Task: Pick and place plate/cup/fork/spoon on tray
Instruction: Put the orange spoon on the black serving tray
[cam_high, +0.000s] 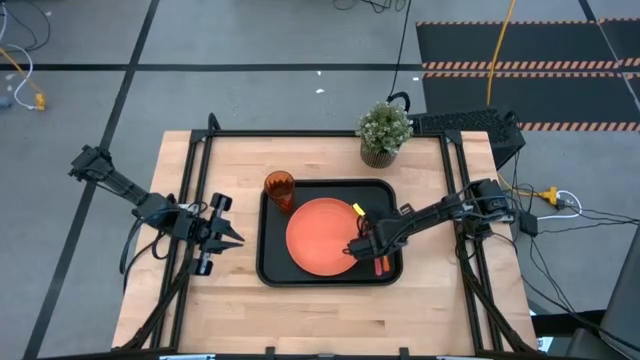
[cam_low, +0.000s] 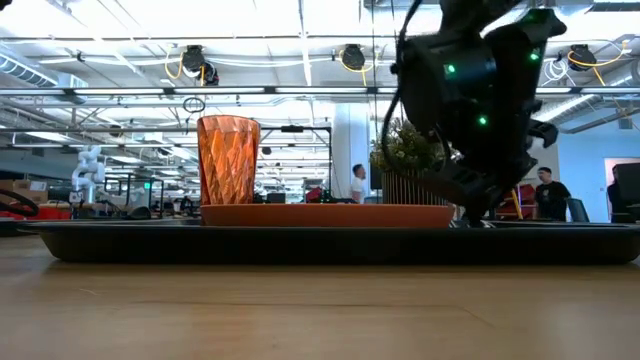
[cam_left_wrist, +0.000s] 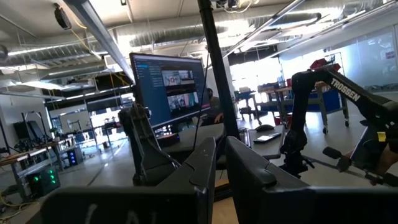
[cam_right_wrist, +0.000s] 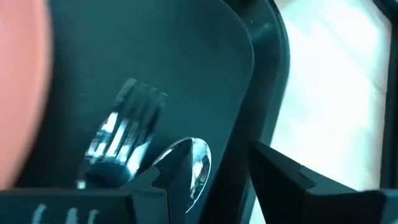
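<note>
black plastic fills most of the picture: the tray (cam_high: 268, 262) sits at the middle of the worktop, a little toward the right edge, and everything the task names appears to be on it. the plate (cam_high: 322, 236) lies flat at the tray's centre, and the cup (cam_high: 279, 189) stands upright in the tray's far-left corner, just beside the plate. a yellow handle (cam_high: 358, 209) pokes out at the plate's far-right rim.

the right gripper (cam_high: 366, 250) is low over the tray's near-right part, beside the plate. its wrist view shows the fork (cam_right_wrist: 126, 127) and the spoon (cam_right_wrist: 193, 163) lying side by side on the tray floor; the fingers (cam_right_wrist: 283, 180) are spread, with the spoon's bowl just at the near finger and nothing pinched between them. in the overhead view a pinkish-red handle shows under the gripper.

this reads as the release of the last piece of cutlery. to finish cleanly, keep the fingers parted and lift straight up, so neither tip drags the spoon or nudges the fork toward the rim; then clear the plate's edge before swinging away.

the left gripper (cam_high: 225, 237) waits over the worktop near the left edge, apart from the tray, its fingers nearly together and empty.
</note>
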